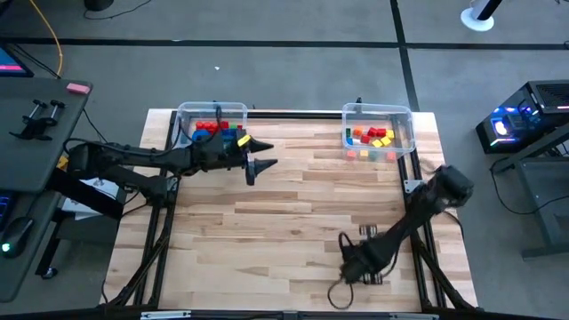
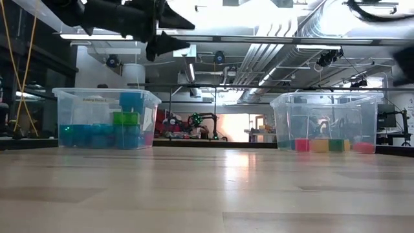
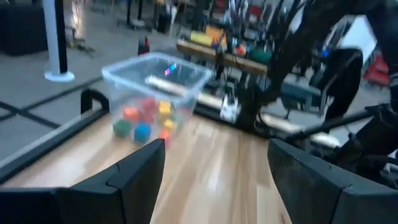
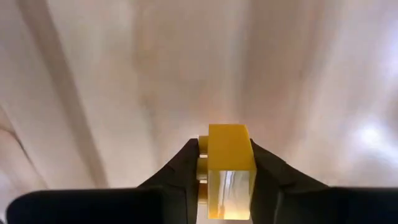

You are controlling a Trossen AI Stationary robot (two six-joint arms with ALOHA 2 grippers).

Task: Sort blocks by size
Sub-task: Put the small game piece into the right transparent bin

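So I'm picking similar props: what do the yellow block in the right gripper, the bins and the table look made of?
Yellow block: probably hard plastic, glossy, with a reflection on its face. Bins: clear plastic, contents show through. Table: wood planks, visible grain, satin sheen. Right gripper clamps the block.

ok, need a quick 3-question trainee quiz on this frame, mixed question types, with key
1. True or false: the right gripper is shut on a small yellow plastic brick.
2. Multiple choice: the left gripper, open, is A) deep inside the right bin, B) beside the clear plastic bin at the table's far left, C) at the table's near edge.
3. Fill in: both clear bins, the far-right one included, stand on a ___ table.

Key: 1 true; 2 B; 3 wooden.
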